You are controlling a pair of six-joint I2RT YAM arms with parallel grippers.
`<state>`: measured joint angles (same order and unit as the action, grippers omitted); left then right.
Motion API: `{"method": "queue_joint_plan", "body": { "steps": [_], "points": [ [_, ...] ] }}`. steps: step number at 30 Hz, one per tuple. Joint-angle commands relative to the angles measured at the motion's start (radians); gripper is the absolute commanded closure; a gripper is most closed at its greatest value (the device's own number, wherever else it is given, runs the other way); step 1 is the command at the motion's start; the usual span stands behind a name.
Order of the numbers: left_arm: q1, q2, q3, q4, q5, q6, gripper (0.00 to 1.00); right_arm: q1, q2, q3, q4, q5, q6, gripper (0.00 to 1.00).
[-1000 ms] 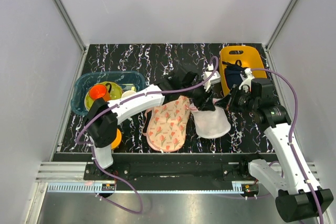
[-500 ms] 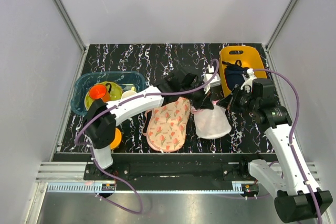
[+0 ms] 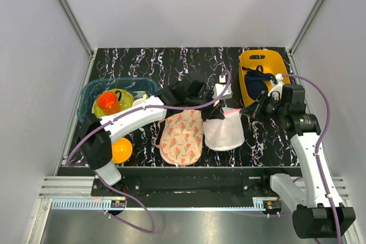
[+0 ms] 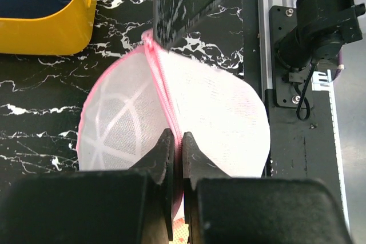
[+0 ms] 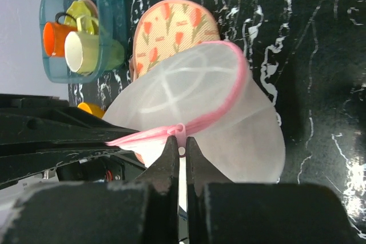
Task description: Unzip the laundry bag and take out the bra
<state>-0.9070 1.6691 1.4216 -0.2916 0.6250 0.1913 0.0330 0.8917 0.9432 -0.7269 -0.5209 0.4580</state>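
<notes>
Mesh of the laundry bag [image 3: 224,132] shows white and domed near the middle of the table [image 3: 171,61], held at its rim by my 2 grippers. My left gripper [image 4: 176,141] is pinched tight on the pink zipper trim [image 4: 162,87], at about 12 o'clock of the bag in the top view. My right gripper [image 5: 180,141] is closed fully on the small zipper pull [image 5: 181,151], at about 2 o'clock. The trim runs in a line between them. The bra I cannot make out through the mesh. A floral pad [image 3: 182,135] lies just beside the bag at 9 o'clock, and a yellow basket [image 3: 260,72] stands apart at 1 o'clock.
</notes>
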Motion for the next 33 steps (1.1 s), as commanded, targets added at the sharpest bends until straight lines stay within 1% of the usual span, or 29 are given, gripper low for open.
{"method": "queue_joint_plan", "body": {
  "steps": [1,5,7,8,9,10,11,12,13,15,19,20,23,25,28,33],
  "points": [
    [0.040,-0.094,-0.032,-0.035,0.064,0.027,1.00,-0.068,0.003,-0.007,0.067,0.093,-0.044,1.00],
    [0.082,-0.134,-0.064,0.014,0.073,0.005,1.00,-0.077,-0.004,-0.024,0.081,0.058,-0.032,1.00],
    [0.089,-0.132,-0.070,0.048,0.076,-0.019,1.00,-0.076,-0.010,-0.026,0.104,-0.014,0.004,1.00],
    [0.089,-0.125,-0.055,0.051,0.073,-0.030,0.81,-0.076,-0.013,-0.027,0.128,-0.039,0.020,1.00],
    [0.089,-0.100,-0.038,0.031,0.076,-0.044,0.55,-0.076,-0.016,-0.029,0.141,-0.060,0.034,1.00],
    [0.088,-0.080,-0.015,0.010,0.081,-0.058,0.38,-0.076,-0.020,-0.030,0.150,-0.086,0.054,1.00],
    [0.086,-0.065,0.035,-0.010,0.087,-0.065,0.31,-0.076,-0.023,-0.026,0.149,-0.090,0.059,1.00],
    [0.088,-0.042,0.052,-0.027,0.088,-0.084,0.24,-0.076,-0.030,-0.023,0.143,-0.093,0.059,1.00],
    [0.086,-0.037,0.065,-0.024,0.090,-0.090,0.20,-0.076,-0.031,-0.015,0.136,-0.094,0.061,1.00],
    [0.076,-0.028,0.080,0.005,0.079,-0.107,0.17,-0.076,-0.039,-0.003,0.115,-0.096,0.059,1.00],
    [0.037,0.018,0.138,0.019,0.050,-0.127,0.16,-0.076,-0.039,0.011,0.089,-0.110,0.047,1.00],
    [0.031,0.029,0.152,0.023,0.023,-0.133,0.16,-0.076,-0.039,0.011,0.084,-0.108,0.045,1.00],
    [0.007,0.084,0.204,0.020,-0.043,-0.147,0.17,-0.076,-0.045,0.009,0.083,-0.116,0.047,1.00],
    [0.000,0.112,0.230,0.026,-0.056,-0.156,0.18,-0.076,-0.048,0.009,0.080,-0.119,0.047,1.00],
    [-0.001,0.129,0.229,0.084,-0.064,-0.165,0.19,-0.076,-0.053,0.009,0.076,-0.126,0.045,1.00],
    [-0.004,0.164,0.250,0.089,-0.061,-0.162,0.23,-0.076,-0.059,-0.001,0.081,-0.140,0.053,1.00]
  ]
}}
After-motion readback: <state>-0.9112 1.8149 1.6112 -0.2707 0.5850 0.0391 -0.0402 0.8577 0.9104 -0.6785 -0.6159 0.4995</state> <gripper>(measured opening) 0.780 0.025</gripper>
